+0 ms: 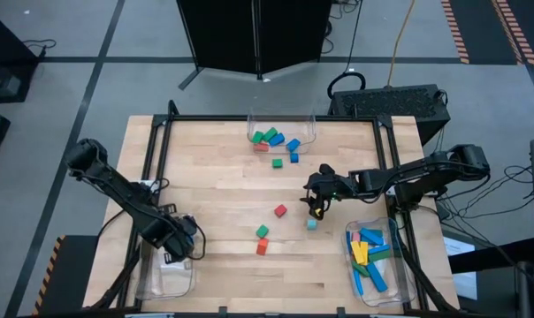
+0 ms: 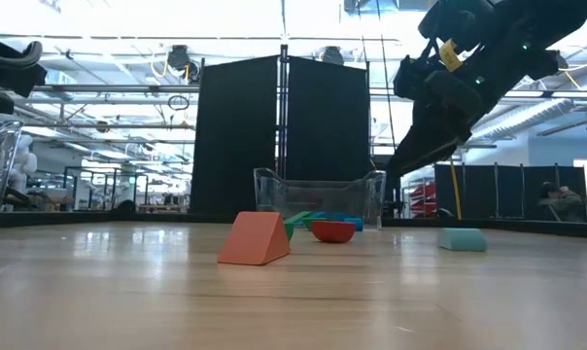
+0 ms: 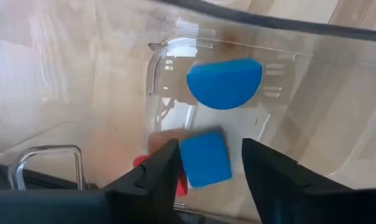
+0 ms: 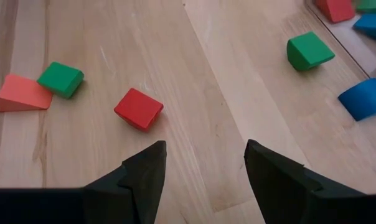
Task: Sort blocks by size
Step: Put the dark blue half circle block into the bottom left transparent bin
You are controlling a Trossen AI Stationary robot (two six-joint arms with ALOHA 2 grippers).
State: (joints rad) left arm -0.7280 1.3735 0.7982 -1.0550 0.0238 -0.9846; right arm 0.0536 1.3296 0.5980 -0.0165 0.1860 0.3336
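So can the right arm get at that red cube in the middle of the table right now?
Probably yes: the right gripper hangs open just above bare wood, and the red cube lies ahead with nothing between.

Left arm reaches from left edge toward near-left corner, elbow bent, wrist angled down. Left tool (image 1: 180, 252) low at near-left, fingers (image 3: 157, 177) spread apart, not gripping. Right arm stretches from right edge toward bench middle, forearm roughly level, wrist tipped down. Right tool (image 1: 315, 209) hangs right of centre, raised off bench surface, fingers (image 4: 141, 177) spread wide, nothing between them.
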